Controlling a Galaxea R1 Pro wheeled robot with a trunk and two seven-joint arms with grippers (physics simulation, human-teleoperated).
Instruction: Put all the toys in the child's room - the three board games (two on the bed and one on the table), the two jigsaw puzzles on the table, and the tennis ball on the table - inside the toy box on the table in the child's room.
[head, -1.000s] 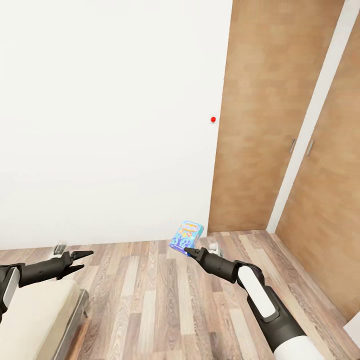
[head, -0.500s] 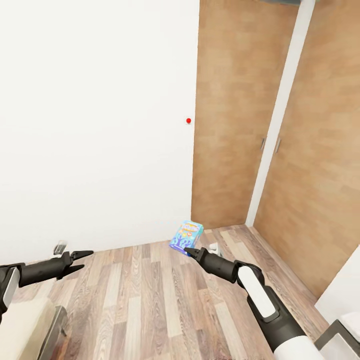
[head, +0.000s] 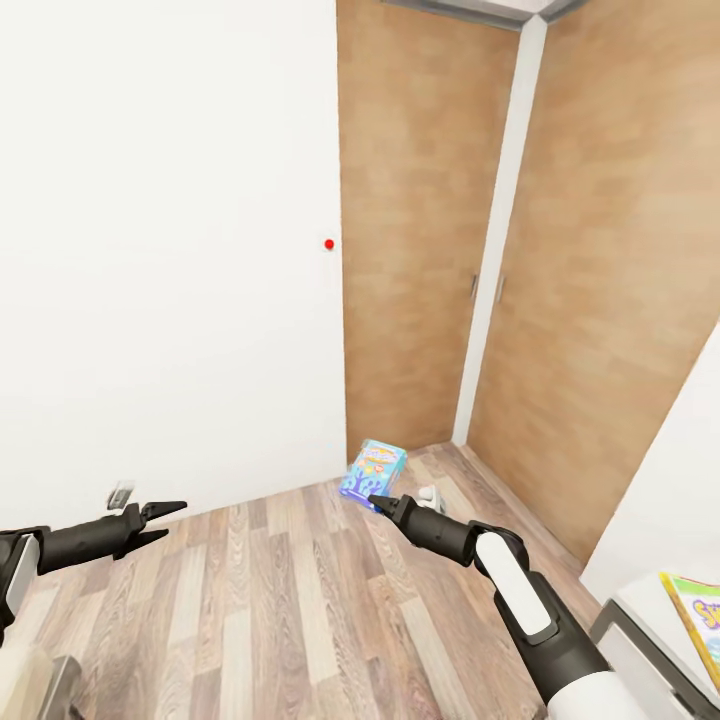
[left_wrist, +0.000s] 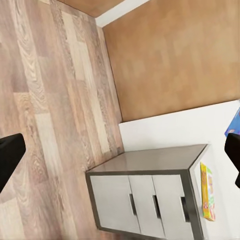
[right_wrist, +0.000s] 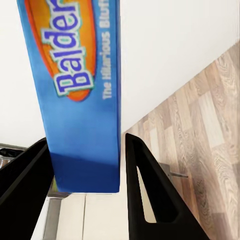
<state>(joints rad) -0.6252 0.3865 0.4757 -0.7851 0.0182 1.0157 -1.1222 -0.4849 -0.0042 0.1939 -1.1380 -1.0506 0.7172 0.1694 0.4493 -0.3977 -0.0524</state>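
A blue board game (head: 373, 470) box with an orange "Balderdash" logo stands upright in my right gripper (head: 378, 503), which is shut on its lower edge. In the right wrist view the box (right_wrist: 80, 90) sits between the two black fingers (right_wrist: 147, 195). My left gripper (head: 165, 518) hangs open and empty over the wood-plank floor, its fingertips (left_wrist: 10, 156) wide apart. Another flat colourful game box (head: 700, 612) lies on a low light grey cabinet (head: 640, 655); it also shows in the left wrist view (left_wrist: 207, 192).
A white wall (head: 160, 250) with a small red dot (head: 329, 244) faces me, and wooden wardrobe doors (head: 420, 230) fill the corner to its right. The light grey cabinet (left_wrist: 145, 200) has three drawer fronts. A bed corner (head: 30, 690) shows at lower left.
The whole view has swung right: the wall and wooden doors slid left, the bed nearly left the picture, and the cabinet with a game box came in. Both arms hold their pose.
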